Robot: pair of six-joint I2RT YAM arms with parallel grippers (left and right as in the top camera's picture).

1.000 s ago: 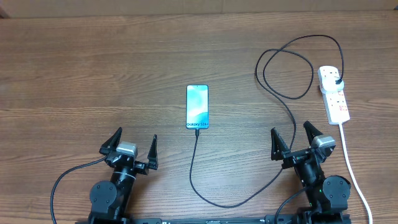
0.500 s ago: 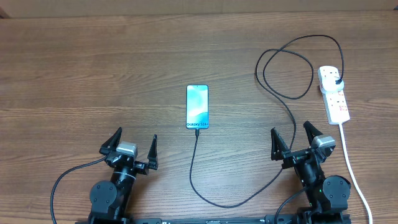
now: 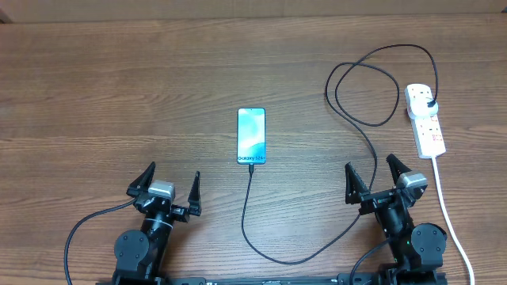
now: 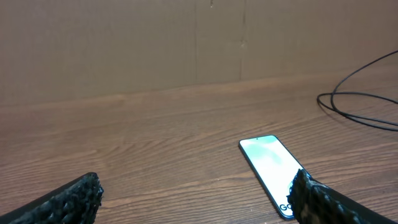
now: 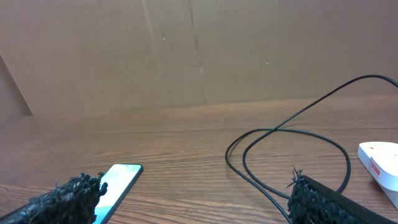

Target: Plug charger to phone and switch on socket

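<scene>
The phone (image 3: pixel 251 135) lies screen up in the middle of the wooden table, its teal screen lit; it also shows in the left wrist view (image 4: pixel 268 169) and the right wrist view (image 5: pixel 118 180). The black charger cable (image 3: pixel 252 229) meets the phone's near end, curves along the front and loops back to its plug in the white socket strip (image 3: pixel 425 119) at the right. My left gripper (image 3: pixel 169 185) rests open near the front left, nothing between its fingers. My right gripper (image 3: pixel 379 176) rests open near the front right, just left of the strip's cord.
The strip's thick white cord (image 3: pixel 447 214) runs down the right side past my right arm. Cable loops (image 5: pixel 292 155) lie ahead of the right gripper. A brown cardboard wall (image 4: pixel 186 43) stands behind the table.
</scene>
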